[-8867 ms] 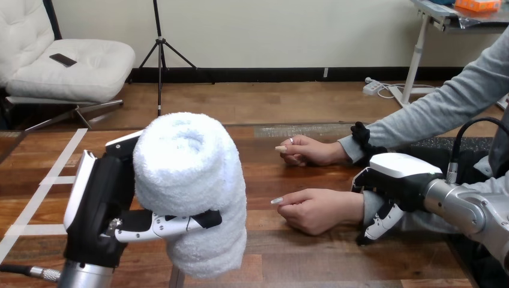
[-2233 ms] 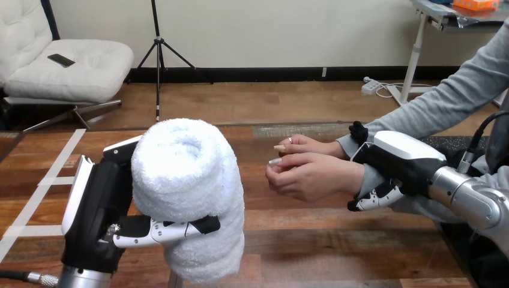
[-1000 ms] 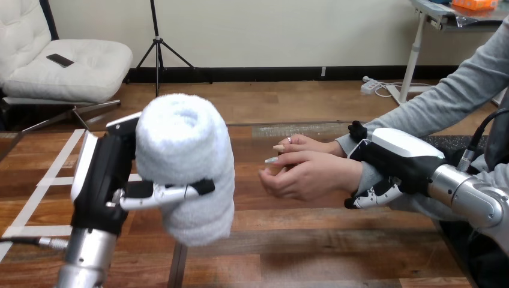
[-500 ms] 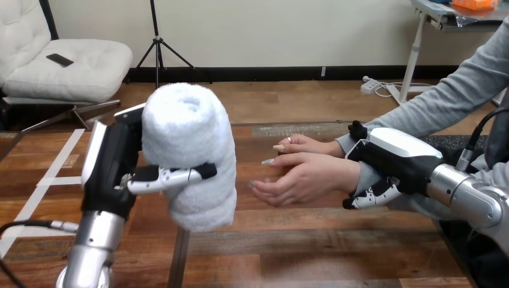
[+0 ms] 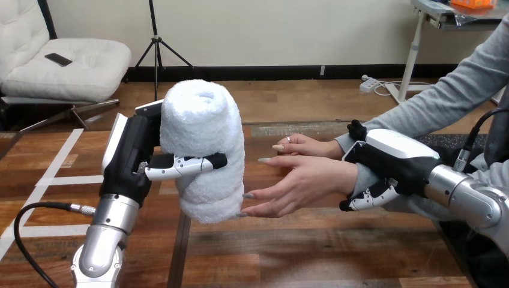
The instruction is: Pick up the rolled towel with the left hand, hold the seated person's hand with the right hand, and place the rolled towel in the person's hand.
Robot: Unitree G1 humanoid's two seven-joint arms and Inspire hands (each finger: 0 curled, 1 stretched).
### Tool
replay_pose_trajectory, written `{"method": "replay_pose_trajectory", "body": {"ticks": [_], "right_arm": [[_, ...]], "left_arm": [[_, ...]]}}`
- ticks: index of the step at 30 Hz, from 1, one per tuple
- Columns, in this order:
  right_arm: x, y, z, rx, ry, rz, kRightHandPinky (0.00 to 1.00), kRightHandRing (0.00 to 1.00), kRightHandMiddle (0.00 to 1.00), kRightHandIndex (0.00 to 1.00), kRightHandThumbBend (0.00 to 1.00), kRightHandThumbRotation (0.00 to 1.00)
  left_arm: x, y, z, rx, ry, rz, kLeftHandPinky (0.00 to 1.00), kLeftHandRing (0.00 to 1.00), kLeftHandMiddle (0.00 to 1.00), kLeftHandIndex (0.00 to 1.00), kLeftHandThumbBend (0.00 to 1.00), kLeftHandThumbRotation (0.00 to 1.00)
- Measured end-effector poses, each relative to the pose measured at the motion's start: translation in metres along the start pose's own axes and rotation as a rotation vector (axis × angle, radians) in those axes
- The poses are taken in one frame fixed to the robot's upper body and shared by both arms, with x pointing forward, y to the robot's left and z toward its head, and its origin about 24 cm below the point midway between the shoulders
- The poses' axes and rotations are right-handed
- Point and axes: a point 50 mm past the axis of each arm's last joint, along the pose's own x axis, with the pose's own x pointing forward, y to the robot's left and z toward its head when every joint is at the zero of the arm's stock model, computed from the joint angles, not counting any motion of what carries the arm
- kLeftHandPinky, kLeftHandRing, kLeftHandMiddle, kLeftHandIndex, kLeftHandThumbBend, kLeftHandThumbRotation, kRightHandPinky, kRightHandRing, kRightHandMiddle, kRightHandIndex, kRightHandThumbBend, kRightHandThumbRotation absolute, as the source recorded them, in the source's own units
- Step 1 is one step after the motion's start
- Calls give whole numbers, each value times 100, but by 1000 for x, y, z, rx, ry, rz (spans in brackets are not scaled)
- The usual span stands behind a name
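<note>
**Rolled towel** (image 5: pixel 207 150): upright and clear of the counter (image 5: pixel 312 246), gripped in my left robot hand (image 5: pixel 135 156), with the thumb across its front and the fingers behind. Its lower end meets the fingertips of the person's hand (image 5: pixel 300 186), which is open with the palm turned toward the towel. Whether they actually touch, I cannot tell.

My right robot hand (image 5: pixel 390 165) is closed round the person's wrist (image 5: pixel 364 179), its fingers curled beneath the sleeve. The person's other hand (image 5: pixel 306 147) lies behind, apart from the exchange.

**Step in hand, as I judge it:** delivery.
- I would carry the towel rightward until its body sits deep against the palm, not merely on the fingertips.
- I would steady the wrist without squeezing.
- I would loosen the left grip only once the person's fingers wrap the roll, since otherwise it may tip and fall.
</note>
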Motion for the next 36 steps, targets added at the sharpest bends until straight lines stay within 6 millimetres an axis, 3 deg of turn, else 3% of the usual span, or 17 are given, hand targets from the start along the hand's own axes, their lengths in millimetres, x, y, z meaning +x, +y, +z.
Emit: {"method": "replay_pose_trajectory", "body": {"ticks": [22, 36], "right_arm": [[-2, 6, -1, 5, -4, 18, 18, 21, 27, 27, 57, 10], [-2, 7, 3, 7, -24, 17, 18, 21, 27, 27, 57, 11]], "left_arm": [[10, -17, -22, -3, 129, 32, 33, 36, 40, 39, 65, 0], [15, -31, -25, 3, 153, 2, 34, 37, 40, 40, 64, 0]]}}
